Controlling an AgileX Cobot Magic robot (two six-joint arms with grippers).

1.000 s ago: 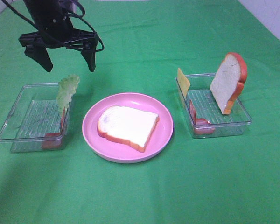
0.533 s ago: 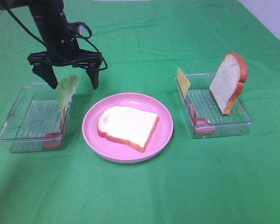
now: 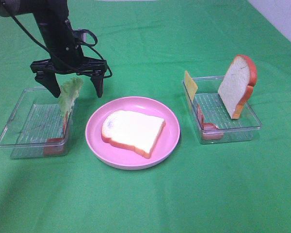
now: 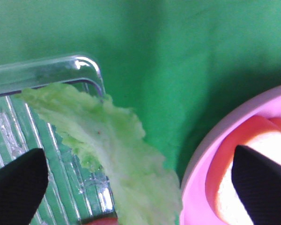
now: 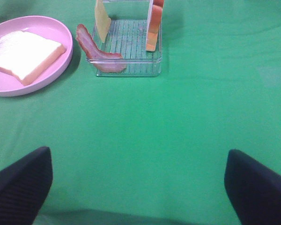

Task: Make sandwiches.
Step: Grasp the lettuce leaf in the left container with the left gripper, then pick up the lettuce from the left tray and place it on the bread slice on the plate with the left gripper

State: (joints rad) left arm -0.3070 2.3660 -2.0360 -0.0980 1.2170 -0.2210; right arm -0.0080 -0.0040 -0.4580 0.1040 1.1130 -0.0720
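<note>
One white bread slice with an orange-brown crust lies flat on the pink plate. A pale green lettuce leaf stands against the right wall of the left clear tray, with a red bacon strip below it. My left gripper is open, one finger on each side of the leaf's top. In the left wrist view the lettuce lies between the fingers, untouched. My right gripper is open over bare cloth, well short of the right tray.
The right tray holds an upright bread slice, a yellow cheese square and bacon. In the right wrist view the bacon hangs over the tray's edge towards the plate. Green cloth covers the table.
My left gripper has come down and slightly towards the camera, from above the tray's far corner to astride the lettuce's top. Its jaws stayed open. Nothing else moved.
</note>
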